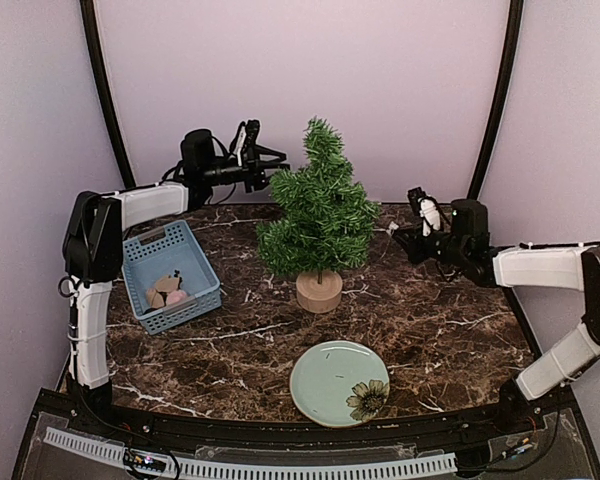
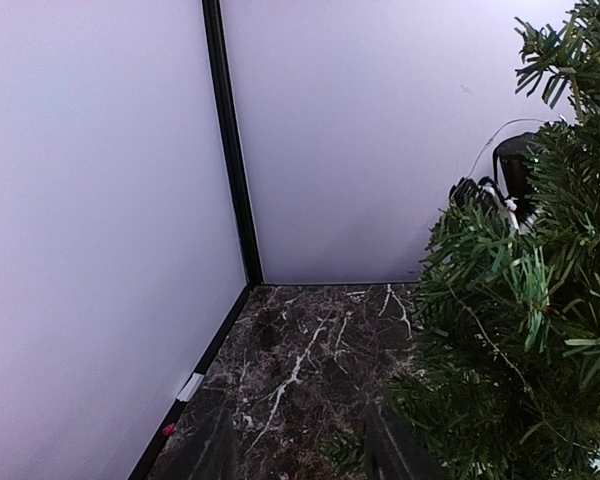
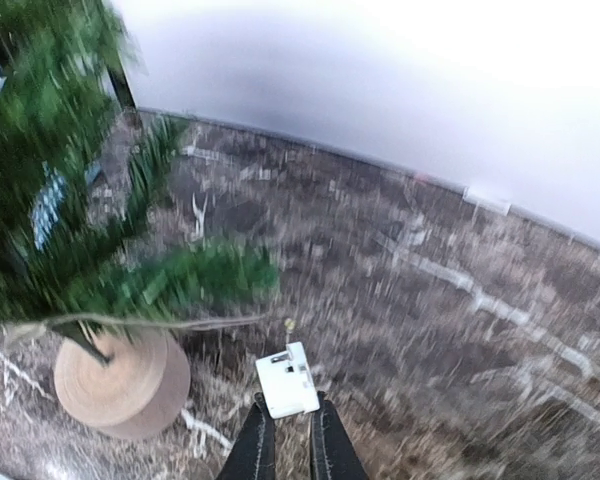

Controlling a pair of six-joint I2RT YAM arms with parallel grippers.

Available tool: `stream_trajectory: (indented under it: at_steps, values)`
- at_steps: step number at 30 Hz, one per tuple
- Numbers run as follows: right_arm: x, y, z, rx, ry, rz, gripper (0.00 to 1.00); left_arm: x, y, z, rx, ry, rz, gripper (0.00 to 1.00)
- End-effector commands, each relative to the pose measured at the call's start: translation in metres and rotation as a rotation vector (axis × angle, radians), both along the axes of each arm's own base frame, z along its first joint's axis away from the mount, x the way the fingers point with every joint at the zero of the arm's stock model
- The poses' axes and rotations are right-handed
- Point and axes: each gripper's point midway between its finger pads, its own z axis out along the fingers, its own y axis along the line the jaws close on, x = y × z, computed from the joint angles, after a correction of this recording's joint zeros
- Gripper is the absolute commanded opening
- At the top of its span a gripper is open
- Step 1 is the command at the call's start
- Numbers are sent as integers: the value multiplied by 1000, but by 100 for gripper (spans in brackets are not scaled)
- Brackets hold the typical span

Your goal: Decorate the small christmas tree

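Decorating barely begun: the small christmas tree (image 1: 320, 215) stands upright on its light-wood stump (image 1: 319, 291) at the middle of the marbled counter (image 1: 450, 330), with no ornament visible on its branches. The right claw (image 3: 291, 405), its fingers pinched narrow, holds a small white box (image 3: 286, 378) in the air to the right of the tree; a thin wire (image 3: 180, 322) runs from the box into the lower branches, apparently a first strand being strung. The left claw (image 1: 275, 172) hovers at the tree's upper left side, fingers apart with nothing seen between them. Small tan and pink pieces (image 1: 166, 292), likely the ornaments, lie in the blue basket (image 1: 202, 260) to the left, and a green flowered plate (image 1: 325, 385) sits near the front; by this view, most of the hanging is yet to do
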Motion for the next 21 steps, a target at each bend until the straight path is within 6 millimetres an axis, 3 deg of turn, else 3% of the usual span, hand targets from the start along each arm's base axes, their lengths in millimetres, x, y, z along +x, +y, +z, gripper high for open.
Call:
stream_trajectory:
  at_steps: [1,6,11,21]
  values:
    - [9,-5,67,-4,-171,-27,8,-18,10,51,-43,-105,1,46]
    - [17,-7,116,-28,-279,-41,8,-19,11,53,-48,-110,0,46]
    - [37,-1,147,-57,-361,-38,8,-20,13,58,-53,-120,4,45]
    - [84,46,179,1,-464,126,8,-31,12,68,-63,-192,-42,47]
